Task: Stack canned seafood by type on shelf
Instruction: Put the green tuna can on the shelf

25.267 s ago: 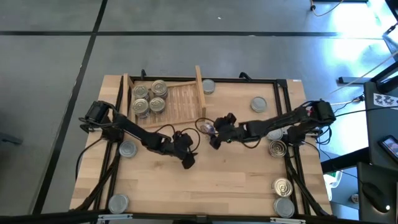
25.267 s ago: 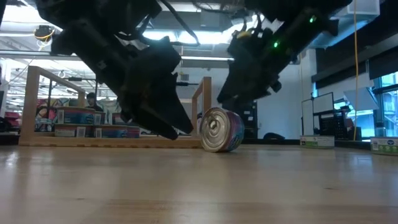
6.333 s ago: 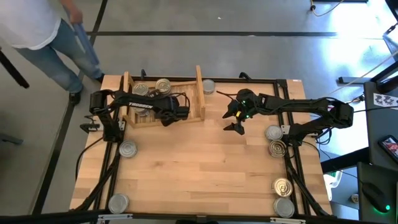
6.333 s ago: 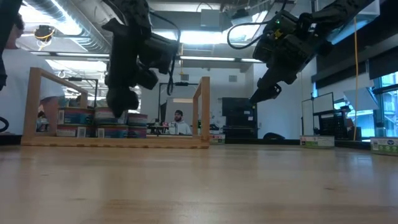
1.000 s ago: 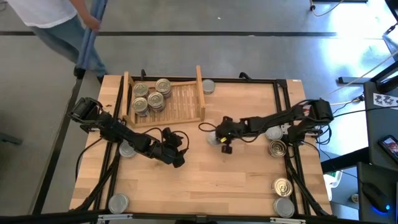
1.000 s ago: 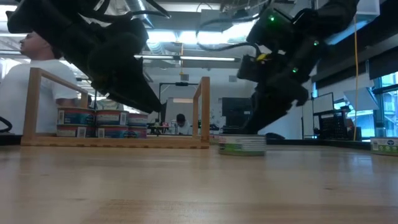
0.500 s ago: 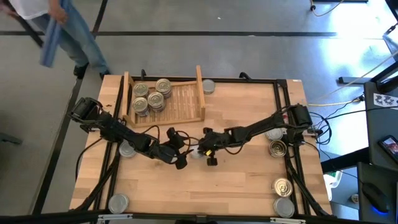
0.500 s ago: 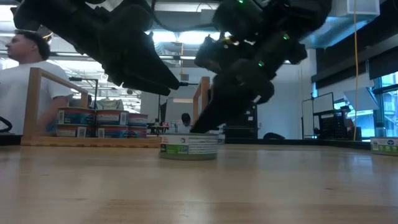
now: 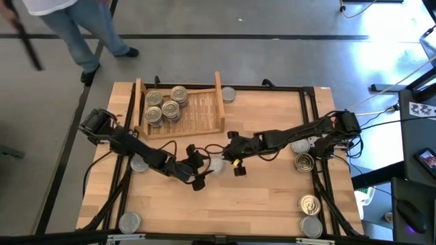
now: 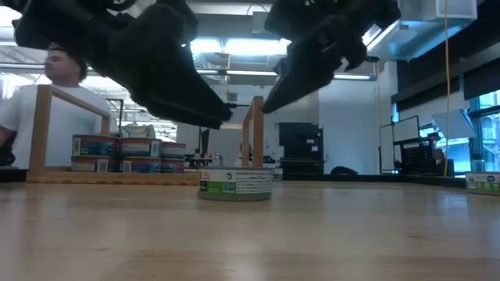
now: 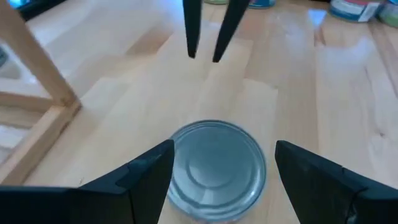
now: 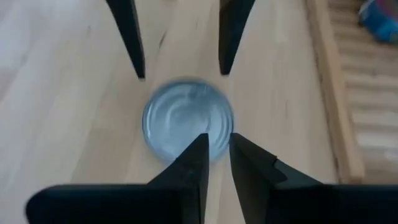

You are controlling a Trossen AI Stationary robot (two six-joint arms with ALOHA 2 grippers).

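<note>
The right gripper (image 9: 238,165), fingers nearly together and empty, is backing off the grey-topped can (image 9: 216,165) standing mid-table; the left gripper (image 9: 202,174), fingers wide, is raised above it, clear of its top.

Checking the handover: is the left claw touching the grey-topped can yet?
Apart. The left wrist view shows the left claw open, bare tabletop between the right finger and the can.

Probably a lab: exposed ceiling ducts (image 10: 47,58), monitors (image 10: 297,144), concrete floor (image 9: 204,54).
</note>
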